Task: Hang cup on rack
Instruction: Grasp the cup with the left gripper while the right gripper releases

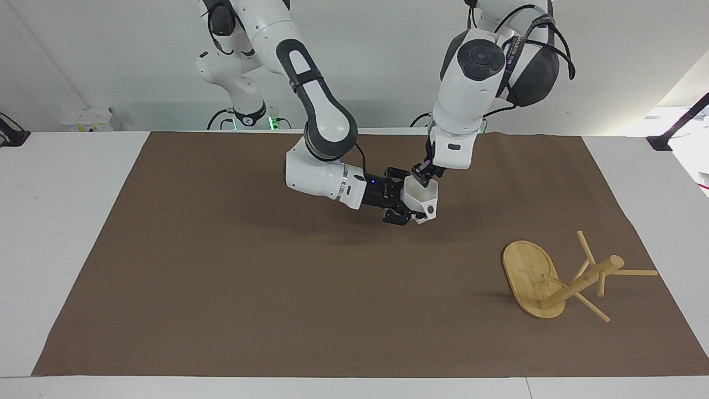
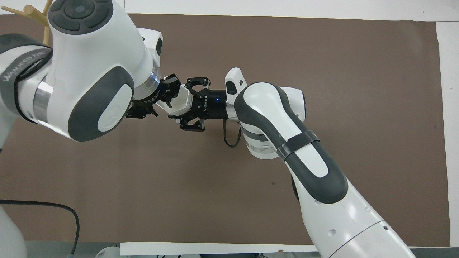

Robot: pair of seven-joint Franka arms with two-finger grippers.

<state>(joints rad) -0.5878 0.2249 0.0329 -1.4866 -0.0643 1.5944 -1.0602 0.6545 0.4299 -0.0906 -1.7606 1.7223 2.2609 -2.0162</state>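
The white faceted cup (image 1: 427, 199) is held in the air over the middle of the brown mat, also seen from overhead (image 2: 181, 101). My right gripper (image 1: 411, 197) (image 2: 185, 103) is shut on the cup's body from the side, mouth tilted upward. My left gripper (image 1: 422, 176) (image 2: 168, 96) comes down from above and sits at the cup's rim, touching it. The bamboo rack (image 1: 545, 280) stands upright on the mat toward the left arm's end, base flat, pegs sticking out. Only its post tip (image 2: 34, 13) and some pegs show overhead.
The brown mat (image 1: 221, 277) covers most of the white table (image 1: 66, 221). A black cable (image 2: 43, 206) lies near the robots at the left arm's end. Both arms' bulky links hang over the mat's middle.
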